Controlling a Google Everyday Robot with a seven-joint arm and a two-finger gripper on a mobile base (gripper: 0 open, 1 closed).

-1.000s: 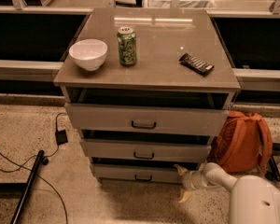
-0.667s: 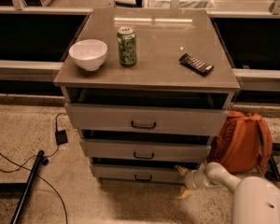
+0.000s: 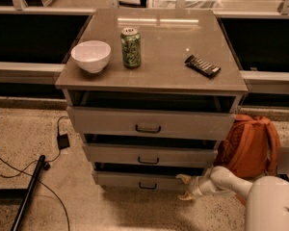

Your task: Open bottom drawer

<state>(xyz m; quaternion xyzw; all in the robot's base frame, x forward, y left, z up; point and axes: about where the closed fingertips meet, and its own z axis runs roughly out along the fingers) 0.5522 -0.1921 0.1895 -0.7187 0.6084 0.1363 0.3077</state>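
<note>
The bottom drawer [image 3: 135, 179] is the lowest of three grey-beige fronts on the cabinet, with a small dark bar handle [image 3: 148, 186]. It stands slightly pulled out, with a dark gap above its front. My gripper [image 3: 185, 187] is at the drawer front's right end, right of the handle, on the white arm [image 3: 231, 182] that comes in from the lower right. One finger sits near the drawer's top edge and one lower, near the floor, and the fingers hold the drawer front.
On the cabinet top stand a white bowl [image 3: 91, 56], a green can [image 3: 131, 47] and a dark snack bar [image 3: 202, 65]. An orange backpack [image 3: 250, 146] leans at the cabinet's right. Cables and a black pole [image 3: 31, 186] lie on the floor at left.
The gripper and arm have shifted very slightly at the drawer's right end. The bottom drawer has come out slightly.
</note>
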